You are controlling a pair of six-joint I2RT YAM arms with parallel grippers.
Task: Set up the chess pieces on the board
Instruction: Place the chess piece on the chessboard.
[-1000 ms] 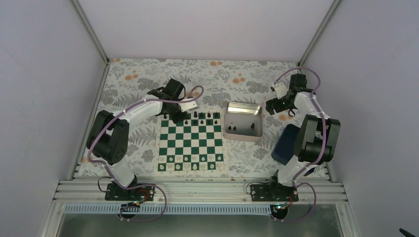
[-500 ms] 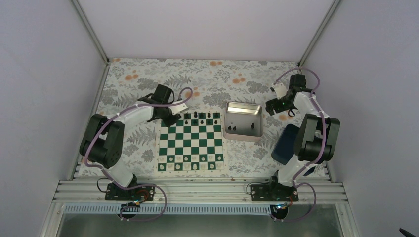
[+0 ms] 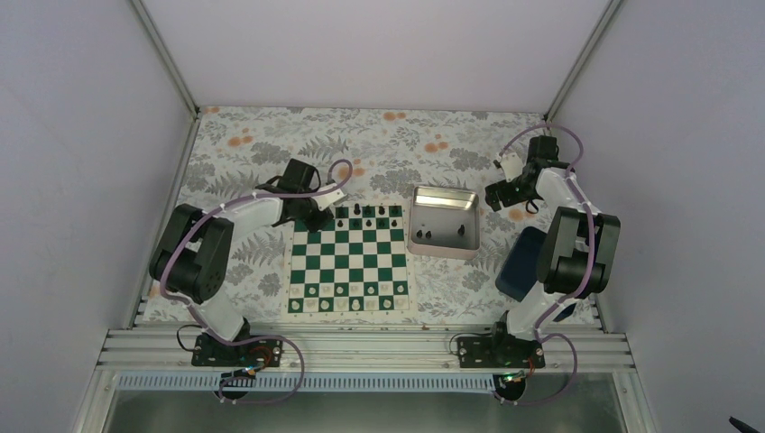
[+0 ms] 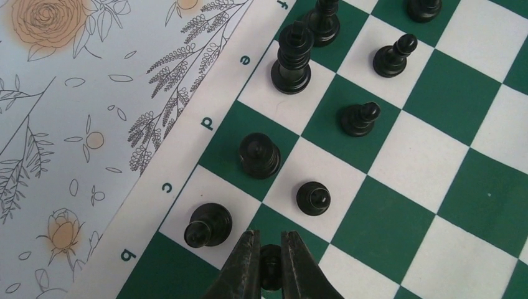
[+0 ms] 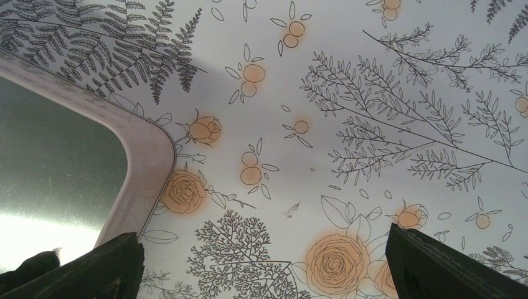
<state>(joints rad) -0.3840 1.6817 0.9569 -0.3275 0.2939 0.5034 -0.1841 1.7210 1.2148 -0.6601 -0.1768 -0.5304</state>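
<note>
The left gripper (image 4: 269, 237) is closed on a black piece (image 4: 270, 273) just above the board (image 4: 429, 156), near its b-file edge. It should go straight down, clear of the neighbouring pawn (image 4: 312, 198), and settle before release. The right gripper (image 5: 268, 268) hangs wide open by the tray (image 5: 144, 163). Only the left wrist view shows the grip; the top view shows the tray's pieces (image 3: 429, 236).

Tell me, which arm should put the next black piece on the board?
Left. The left gripper pinches a black piece above the board; the right gripper hangs open over the flowery cloth.
</note>
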